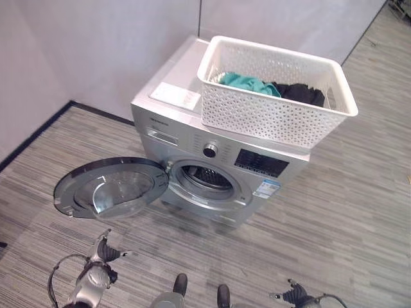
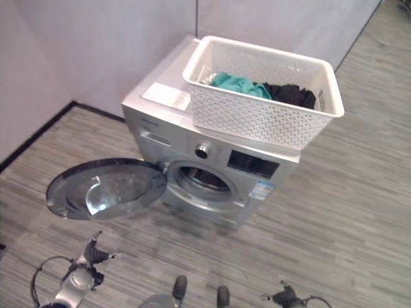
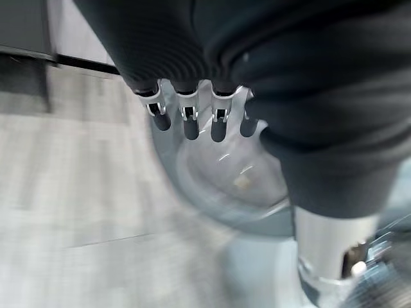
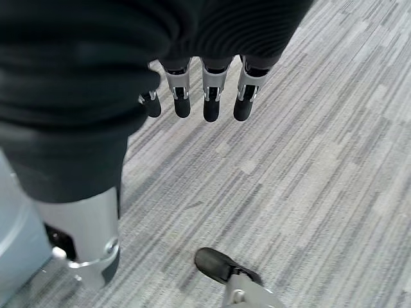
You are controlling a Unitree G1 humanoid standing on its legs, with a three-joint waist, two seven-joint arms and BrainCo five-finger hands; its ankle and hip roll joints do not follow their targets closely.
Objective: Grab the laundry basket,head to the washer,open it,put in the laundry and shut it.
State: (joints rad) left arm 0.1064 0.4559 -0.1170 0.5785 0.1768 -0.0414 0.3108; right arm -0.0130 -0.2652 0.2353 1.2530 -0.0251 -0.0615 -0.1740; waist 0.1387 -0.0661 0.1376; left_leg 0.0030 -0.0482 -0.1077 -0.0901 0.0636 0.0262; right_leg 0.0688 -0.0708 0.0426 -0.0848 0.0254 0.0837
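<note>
You see left robot hand (image 3: pixel 192 119) fingers relaxed, empty, washer door (image 1: pixel 112 187) swung wide beyond it. Right robot hand (image 4: pixel 205 102) likewise loose, empty, above floor (image 4: pixel 308 167).

Both eye views looked down from the head, from a little way off, at the washer (image 1: pixel 221 160) with its open door (image 1: pixel 110 187) and the basket (image 2: pixel 260 90) on top, sharing nearly the whole scene. The left wrist view looked closely along the left hand (image 3: pixel 192 77), past its fingers (image 3: pixel 191 122), at what was probably the door's glass. The right wrist view faced the floor (image 4: pixel 308 160) beyond the right hand (image 4: pixel 205 70).
</note>
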